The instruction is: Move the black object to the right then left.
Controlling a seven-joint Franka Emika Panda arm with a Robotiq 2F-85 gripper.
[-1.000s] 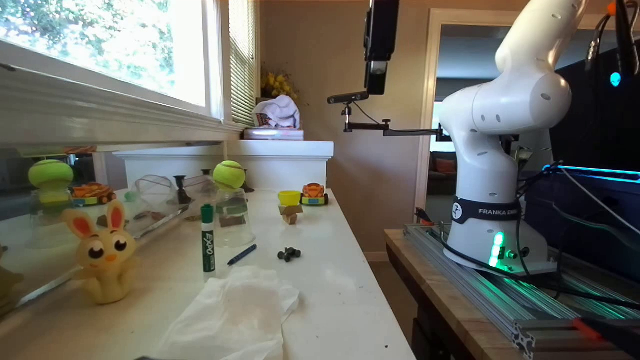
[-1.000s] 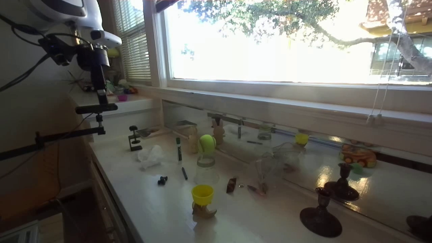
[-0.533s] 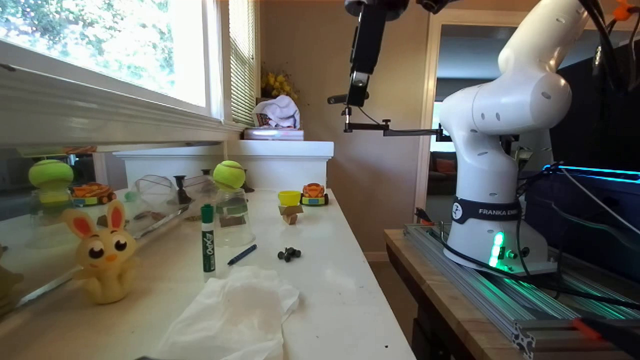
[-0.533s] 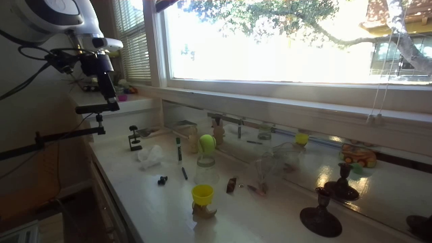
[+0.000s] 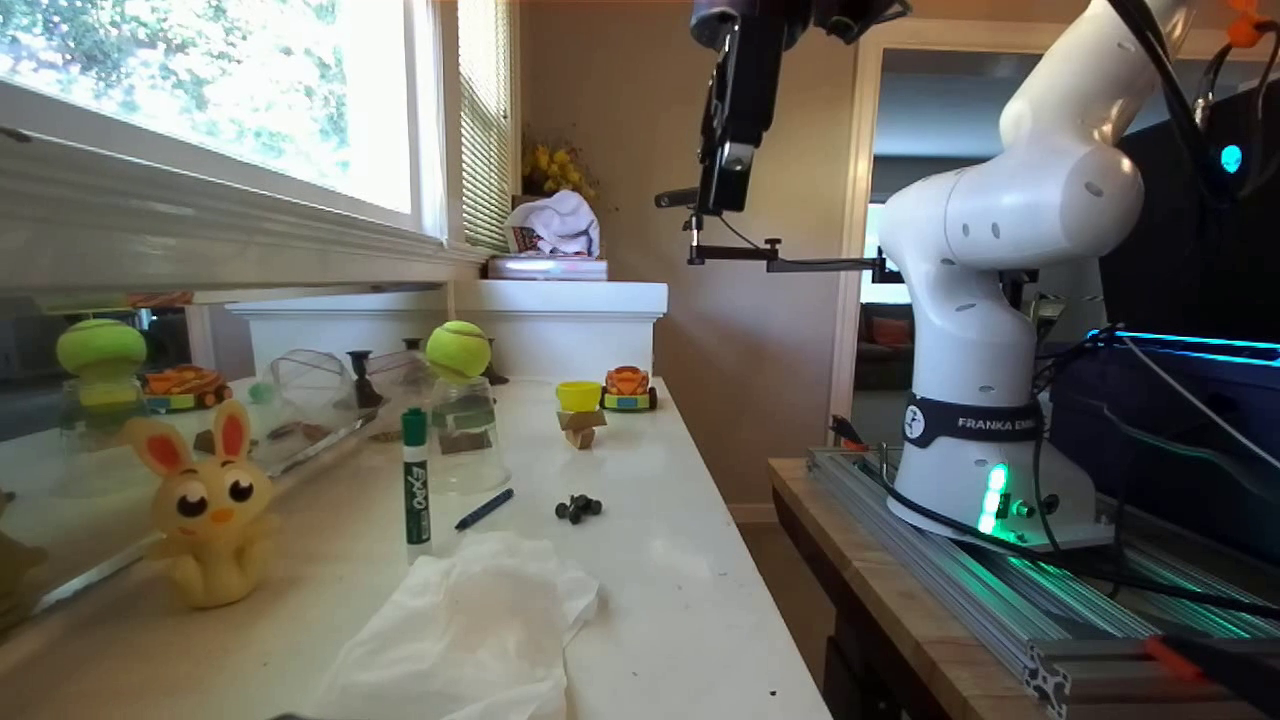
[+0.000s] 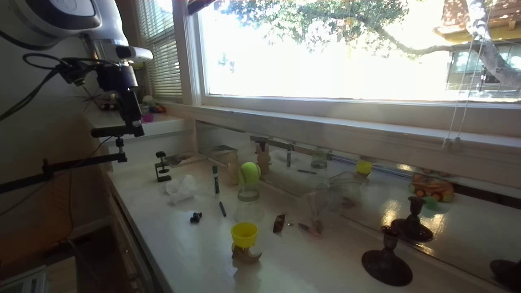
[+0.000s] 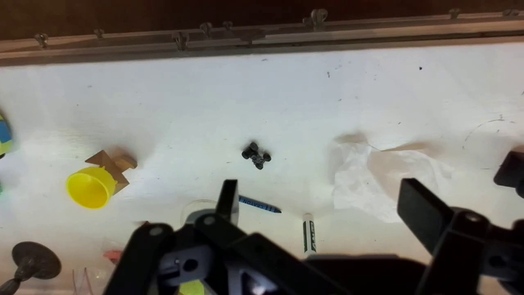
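Note:
The black object [image 5: 578,508] is a small, dark, four-knobbed piece lying on the white counter. It also shows in an exterior view [image 6: 195,217] and in the wrist view [image 7: 256,155], beyond the fingertips and toward the left finger. My gripper [image 7: 321,196] is open, with wide-apart fingers and nothing between them. It hangs high above the counter, well apart from the black object, in both exterior views [image 5: 728,195] [image 6: 137,128]. A dark clamp [image 6: 163,167] also stands on the counter.
Near the black object lie a blue crayon [image 7: 260,204] and white crumpled paper [image 7: 380,180]. An upright green marker [image 5: 415,485], a glass with a tennis ball [image 5: 459,350], a yellow cup [image 6: 244,235] and a rabbit toy [image 5: 215,510] stand around. A camera arm [image 6: 81,163] is near my gripper.
My gripper has come down a little and its fingers have swung over the counter's side slightly, with its tilt altered. The black object and the other things have not moved.

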